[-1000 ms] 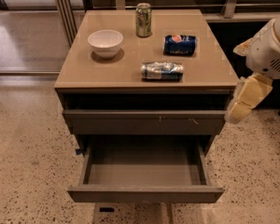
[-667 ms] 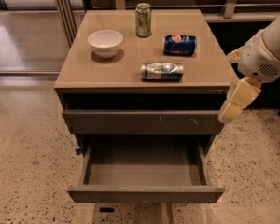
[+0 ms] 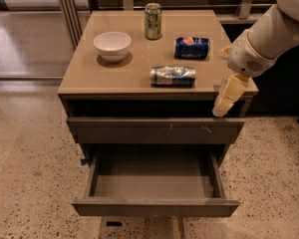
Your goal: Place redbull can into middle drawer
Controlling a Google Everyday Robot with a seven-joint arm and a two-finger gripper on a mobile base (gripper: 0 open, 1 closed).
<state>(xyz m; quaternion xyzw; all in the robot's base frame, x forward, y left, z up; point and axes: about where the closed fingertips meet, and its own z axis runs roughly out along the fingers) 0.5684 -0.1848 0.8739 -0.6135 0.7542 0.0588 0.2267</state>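
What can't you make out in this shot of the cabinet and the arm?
Camera view.
Arm above the gripper, which hangs by the tabletop's front right corner: cut off by the top right edge.
Rear interior of the open drawer: hidden under the scratched drawer front above.
Recess beneath the tabletop: lost in shadow.

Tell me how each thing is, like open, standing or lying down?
redbull can: lying on its side.
Pepsi can: lying on its side.
green can: standing upright.
bowl: upright.
middle drawer: pulled open, empty.
scratched drawer: pushed in.
gripper: beside the table front right corner, off the cans.
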